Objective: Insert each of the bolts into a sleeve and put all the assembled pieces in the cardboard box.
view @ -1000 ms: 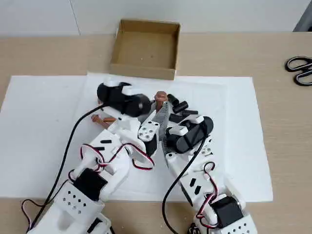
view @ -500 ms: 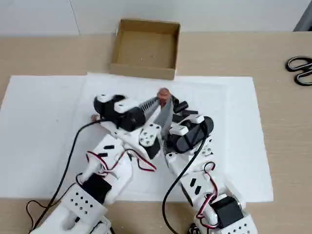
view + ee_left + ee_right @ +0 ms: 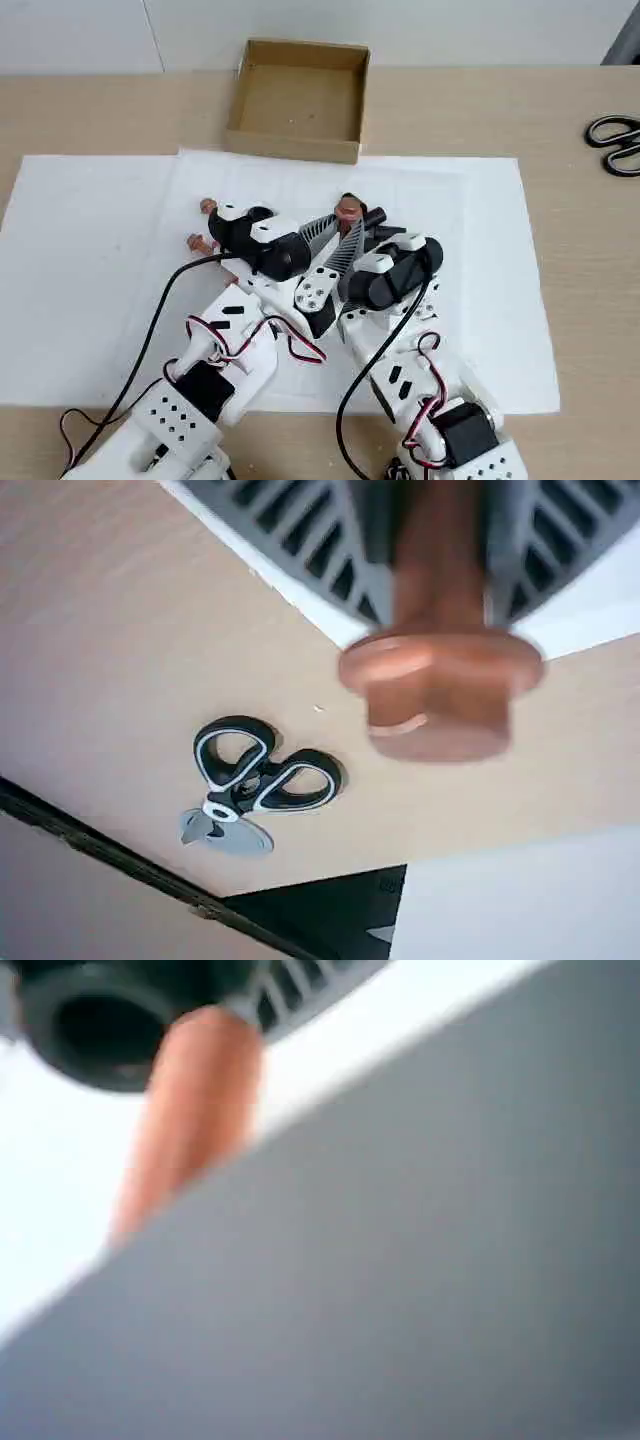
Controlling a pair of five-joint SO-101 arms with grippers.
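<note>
My left gripper (image 3: 344, 214) is shut on a brown bolt (image 3: 347, 207) above the white paper, just below the cardboard box (image 3: 292, 147). In the left wrist view the bolt's hexagonal head (image 3: 440, 690) sticks out from between the ribbed grey fingers (image 3: 290, 520). My right gripper (image 3: 351, 232) stands right against it from below, tip to tip. The right wrist view has a black sleeve (image 3: 95, 1022) with its open mouth facing the camera and the bolt's shaft (image 3: 195, 1110) lying beside that mouth. Two loose bolts (image 3: 207, 206) (image 3: 198, 241) lie on the paper to the left.
More black sleeves (image 3: 385, 232) lie on the paper beside the right gripper. Scissors (image 3: 615, 140) (image 3: 265, 780) rest on the wooden table at the far right. The white paper (image 3: 90, 260) spreads wide on both sides of the arms.
The left arm has swung and turned its wrist, carrying the bolt a little right and nearer to the right gripper, and uncovering the loose bolts at the left. The right arm has barely moved.
</note>
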